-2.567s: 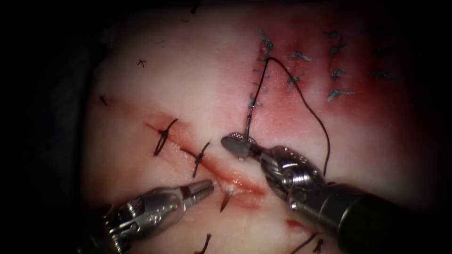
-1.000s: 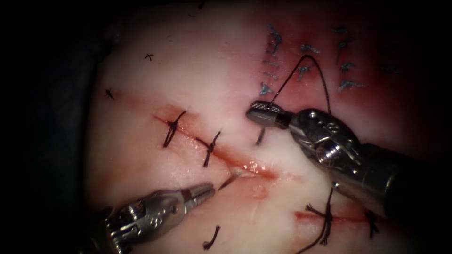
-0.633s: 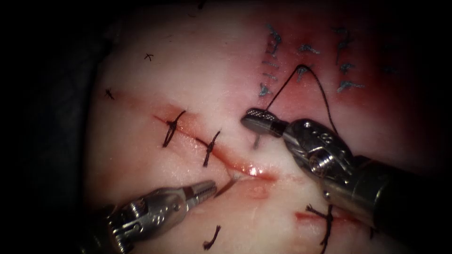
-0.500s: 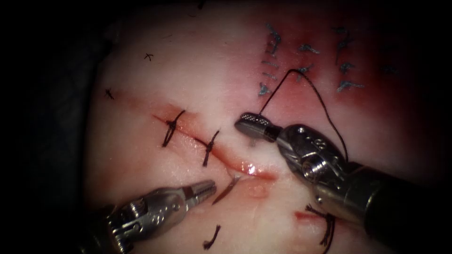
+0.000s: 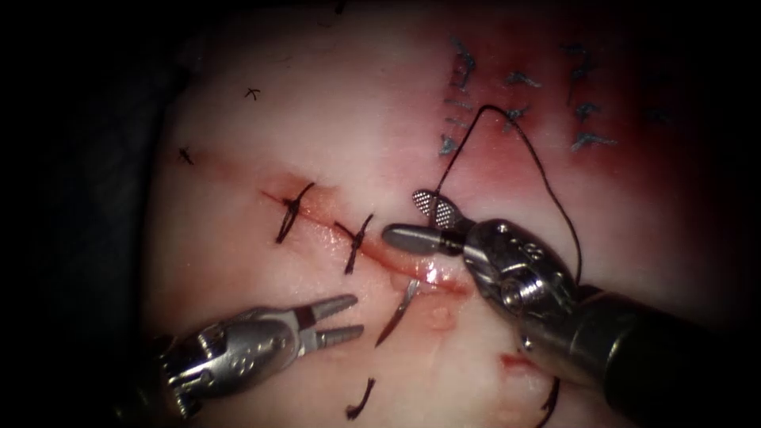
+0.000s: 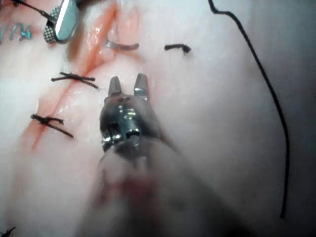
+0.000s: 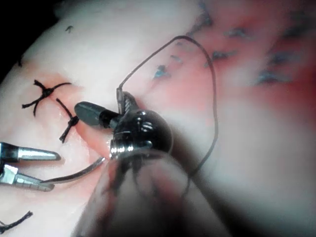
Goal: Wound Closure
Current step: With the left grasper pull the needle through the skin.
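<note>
The curved needle (image 5: 399,309) sits in the tissue (image 5: 333,143) at the open lower end of the cut (image 5: 432,277). Its pointed half sticks out on the cut's left side, and its rear is hidden under my right tool. My left tool (image 5: 354,315) stands open just left of the point and holds nothing. My right tool (image 5: 412,222) is open over the cut's right edge, also holding nothing. The thread (image 5: 547,182) rises from beside its upper jaw and loops back past its shaft. The left wrist view shows the open left tool (image 6: 128,85) near the needle (image 6: 121,46). The right wrist view shows the open right tool (image 7: 106,106) and the needle (image 7: 74,174).
Two tied stitches (image 5: 289,212) (image 5: 357,242) cross the cut higher up. Blue-grey marks (image 5: 515,111) dot the reddened tissue at the far right. A cut thread end (image 5: 361,400) lies below the left tool. Another stitched cut (image 5: 515,361) lies under the right shaft.
My right tool moved down and left to the cut, then opened and let go of the needle. More of the needle's point now shows. My left tool's jaws opened.
</note>
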Controlling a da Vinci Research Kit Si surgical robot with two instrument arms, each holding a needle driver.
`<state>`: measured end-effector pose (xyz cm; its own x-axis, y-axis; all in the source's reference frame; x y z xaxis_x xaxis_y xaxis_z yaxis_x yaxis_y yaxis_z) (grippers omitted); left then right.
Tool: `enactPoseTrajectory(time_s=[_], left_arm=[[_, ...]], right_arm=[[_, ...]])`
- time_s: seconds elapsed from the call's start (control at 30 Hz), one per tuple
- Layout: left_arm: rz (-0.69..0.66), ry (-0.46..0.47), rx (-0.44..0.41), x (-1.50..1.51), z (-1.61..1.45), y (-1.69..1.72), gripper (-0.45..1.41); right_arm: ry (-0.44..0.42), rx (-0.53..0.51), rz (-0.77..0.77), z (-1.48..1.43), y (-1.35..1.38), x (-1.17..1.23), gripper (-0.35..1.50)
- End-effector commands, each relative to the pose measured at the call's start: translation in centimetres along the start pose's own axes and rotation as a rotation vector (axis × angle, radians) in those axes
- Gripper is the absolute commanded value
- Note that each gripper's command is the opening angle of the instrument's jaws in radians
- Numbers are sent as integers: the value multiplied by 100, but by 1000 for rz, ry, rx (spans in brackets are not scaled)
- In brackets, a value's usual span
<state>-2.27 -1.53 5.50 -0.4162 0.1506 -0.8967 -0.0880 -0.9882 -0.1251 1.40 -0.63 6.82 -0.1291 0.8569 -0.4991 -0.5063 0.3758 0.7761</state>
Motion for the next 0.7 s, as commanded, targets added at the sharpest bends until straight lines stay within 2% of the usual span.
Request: enactPoseTrajectory(time_s=[0.03, 0.17, 0.37, 0.4, 0.57, 0.7], left_arm=[[31, 25, -23, -3, 5, -6, 70], [199, 118, -118, 0, -1, -24, 71], [292, 166, -179, 7, 8, -37, 74], [313, 180, -189, 9, 15, -40, 74], [328, 188, -191, 9, 28, -44, 77], [336, 157, -188, 5, 39, -44, 77]], right_arm=[[-11, 33, -26, -1, 10, 4, 125], [-27, 73, -66, -24, 27, 10, 121], [-25, 96, -85, -41, 40, 11, 113], [-18, 104, -89, -45, 42, 8, 105], [-19, 110, -94, -50, 44, 4, 105], [-17, 116, -96, -53, 44, 3, 105]])
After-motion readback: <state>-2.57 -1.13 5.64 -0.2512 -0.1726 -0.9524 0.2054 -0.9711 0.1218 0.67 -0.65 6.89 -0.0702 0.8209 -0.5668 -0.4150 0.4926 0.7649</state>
